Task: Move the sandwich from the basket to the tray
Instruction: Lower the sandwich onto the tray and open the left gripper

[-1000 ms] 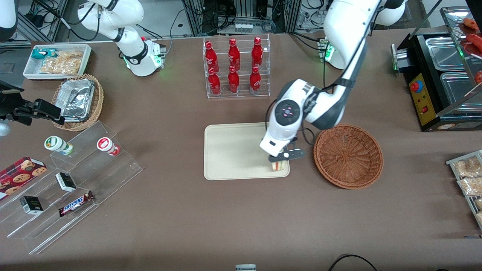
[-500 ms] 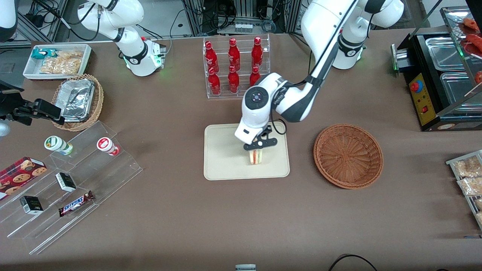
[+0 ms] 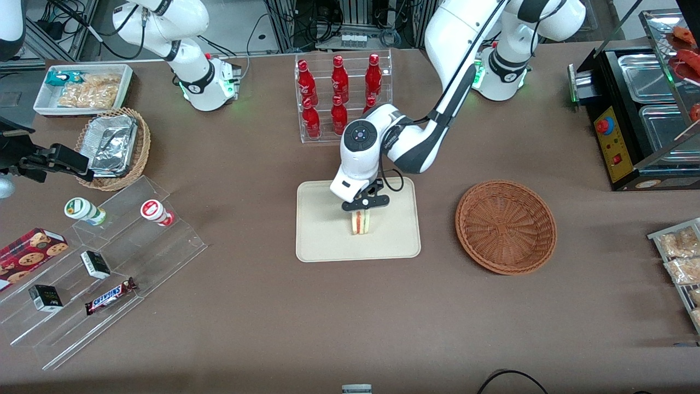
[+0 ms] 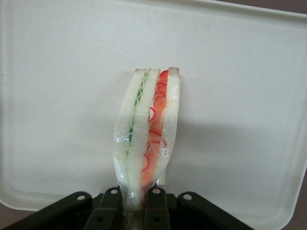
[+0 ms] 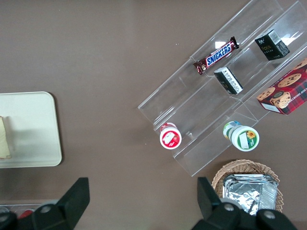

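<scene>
From where I sit, the front camera puts the nearest items at lower left of the frame: a Snickers bar [image 3: 110, 296] and small boxes on clear acrylic steps [image 3: 104, 273]. Moving up the frame, the cream tray [image 3: 328, 230] lies in the middle of the brown table [image 3: 350, 317], and the reddish-brown basket [image 3: 506, 227] sits apart from it toward the working arm's end, with nothing in it. My claw [image 3: 361, 210] hangs over the tray's middle, clenched on the sandwich [image 3: 360, 221], which stands on edge with its lower end at or just above the tray surface; I cannot tell whether it touches. The wrist camera confirms the grip: both black fingers [image 4: 111, 211] pinch the wrapped sandwich [image 4: 146, 139] at one end, its red and green filling showing along the cut edge, the tray [image 4: 57, 96] filling the background. Higher in the front frame, a clear rack of red bottles [image 3: 340, 87] stands farther from the camera than the tray
</scene>
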{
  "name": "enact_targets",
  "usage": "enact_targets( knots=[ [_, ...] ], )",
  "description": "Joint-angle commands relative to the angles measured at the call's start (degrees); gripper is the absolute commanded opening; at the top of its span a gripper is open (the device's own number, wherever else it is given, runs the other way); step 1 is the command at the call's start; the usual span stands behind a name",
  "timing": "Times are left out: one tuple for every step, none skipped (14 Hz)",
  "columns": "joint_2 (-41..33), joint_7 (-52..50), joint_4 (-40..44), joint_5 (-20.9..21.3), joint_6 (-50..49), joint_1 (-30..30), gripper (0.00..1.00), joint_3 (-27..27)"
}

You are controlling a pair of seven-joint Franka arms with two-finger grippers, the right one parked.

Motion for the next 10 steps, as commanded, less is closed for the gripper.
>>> enact_targets(
  knots=[
    [0.0,-0.99,-0.36,0.43,0.92,-0.9,0.03,1.17],
    [0.0,-0.99,-0.62,0.35,0.92,-0.81,0.12,1.17],
    [0.0,-0.9,-0.71,0.26,0.83,-0.72,0.61,1.17],
    [0.0,-1.25,-0.71,0.08,0.74,-0.81,1.0,1.17],
    [0.0,-3.26,-0.62,-0.09,0.48,-0.9,1.0,1.17],
    [-0.44,-5.97,-0.53,0.08,0.22,-0.81,1.0,1.17],
    [-1.14,-6.44,-0.18,0.34,-0.57,-0.81,1.0,1.17],
    [-2.01,-6.53,0.34,0.35,-1.71,-0.81,1.0,1.26],
    [-2.72,-6.44,1.57,0.43,-3.46,-0.81,1.0,1.35],
    [-3.68,-6.35,2.97,0.43,-6.26,-0.64,1.0,1.44]
  ],
)
